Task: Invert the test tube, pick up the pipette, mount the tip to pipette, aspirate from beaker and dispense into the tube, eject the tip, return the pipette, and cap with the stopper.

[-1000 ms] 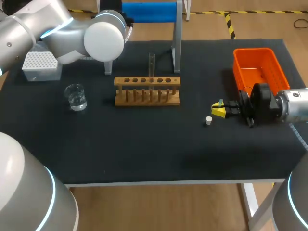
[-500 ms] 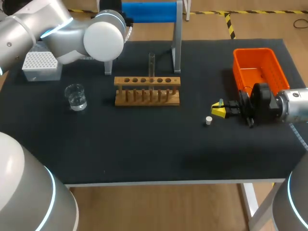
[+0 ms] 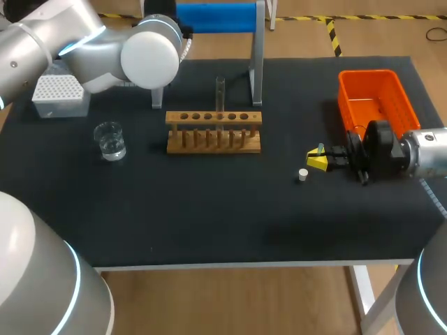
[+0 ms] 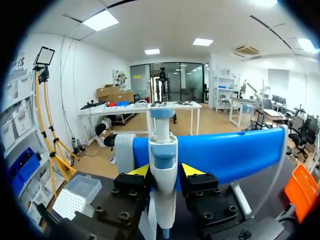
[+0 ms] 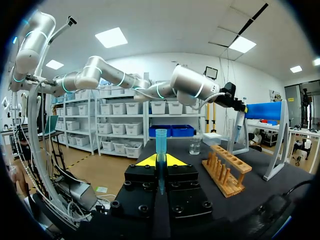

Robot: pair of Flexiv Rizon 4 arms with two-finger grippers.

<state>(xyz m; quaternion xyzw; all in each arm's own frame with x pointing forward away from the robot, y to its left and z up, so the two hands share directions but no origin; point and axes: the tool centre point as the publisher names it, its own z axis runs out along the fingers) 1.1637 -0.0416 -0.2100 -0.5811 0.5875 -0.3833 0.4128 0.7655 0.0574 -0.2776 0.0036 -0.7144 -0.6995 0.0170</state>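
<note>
A white and blue pipette [image 4: 162, 165] hangs on its blue-barred stand [image 3: 216, 15] at the back of the table. My left gripper [image 4: 164, 172] is shut on the pipette's body, one yellow tip on each side. At the right of the table, my right gripper [image 3: 318, 161] is shut on a slim blue pipette tip [image 5: 160, 150] that stands up between its fingers. A clear test tube [image 3: 219, 91] stands upright in the wooden rack [image 3: 214, 130]. The beaker [image 3: 110, 139] with liquid sits left of the rack. A small white stopper [image 3: 302, 175] lies just in front of my right gripper.
A white tip box [image 3: 59, 94] stands at the back left, under my left arm [image 3: 150, 59]. An orange basket [image 3: 374, 101] sits at the back right, behind my right arm. The stand's metal post [image 3: 256, 63] rises behind the rack.
</note>
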